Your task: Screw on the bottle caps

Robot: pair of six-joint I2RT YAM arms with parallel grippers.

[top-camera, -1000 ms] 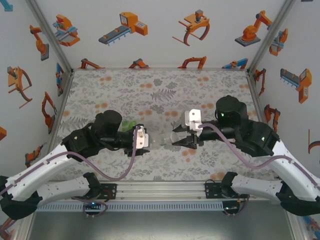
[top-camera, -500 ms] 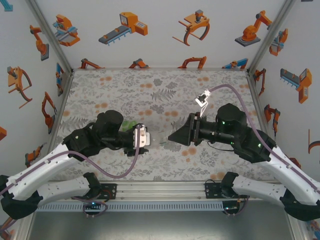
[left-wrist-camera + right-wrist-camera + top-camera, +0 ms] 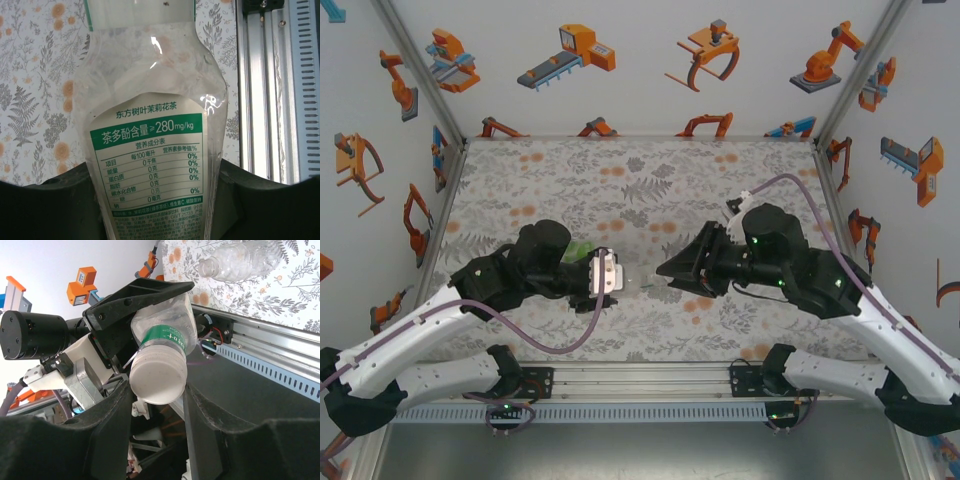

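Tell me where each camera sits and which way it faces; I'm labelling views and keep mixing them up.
Top external: above and behind the arm bases, looking down on the table; both arms show, left gripper and right gripper tip to tip mid-table.
Left wrist: on the left wrist, looking along the left fingers at the labelled bottle clamped between them.
Right wrist: on the right wrist, facing the left gripper; right fingers grip the white cap.
Shared: both wrist views show the labelled bottle.
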